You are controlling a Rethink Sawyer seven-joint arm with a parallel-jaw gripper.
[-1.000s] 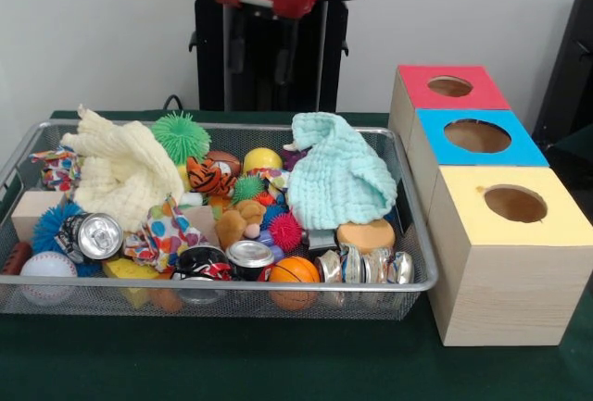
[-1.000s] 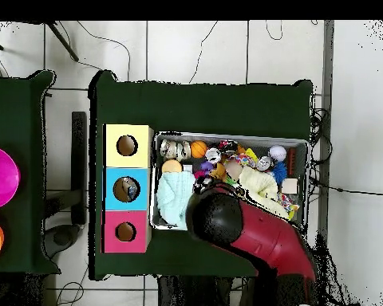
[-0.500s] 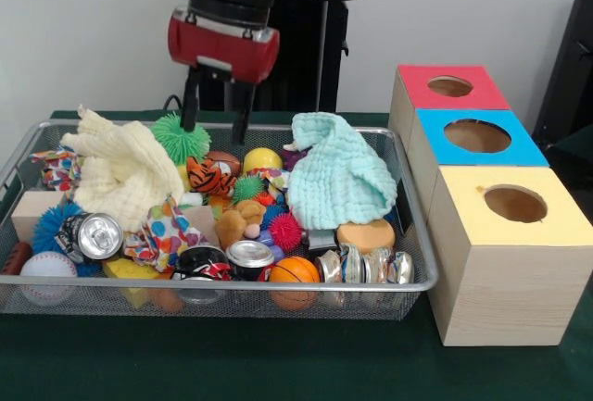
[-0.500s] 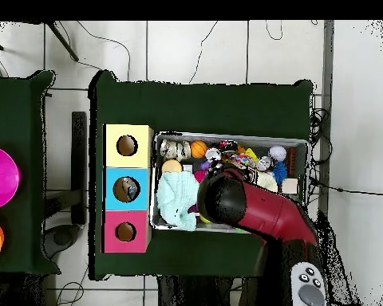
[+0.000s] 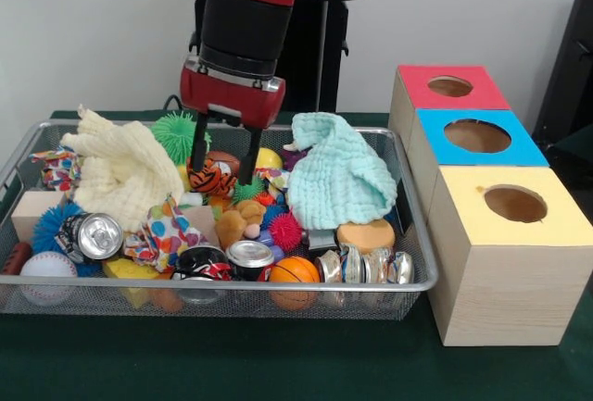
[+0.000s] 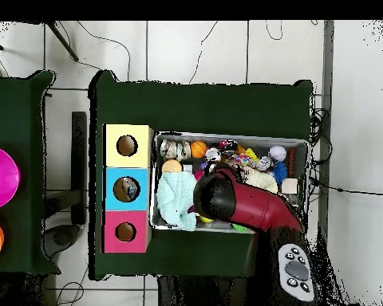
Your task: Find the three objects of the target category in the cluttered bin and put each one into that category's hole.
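Over the wire bin [image 5: 37, 132], my hand [image 5: 225, 155] hangs with fingers spread, straddling the tiger-striped toy [image 5: 211, 179]. From overhead my arm [image 6: 242, 203] hides it; the bin's lower layers stay obscured by cloths.

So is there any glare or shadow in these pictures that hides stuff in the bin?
Front view: even indoor light, with small bright glints on the can tops and crushed cans, nothing washed out; shadows are soft. Overhead view: the arm covers the middle of the bin, so the toys beneath it and the gripper itself are hidden there; the box holes read dark.
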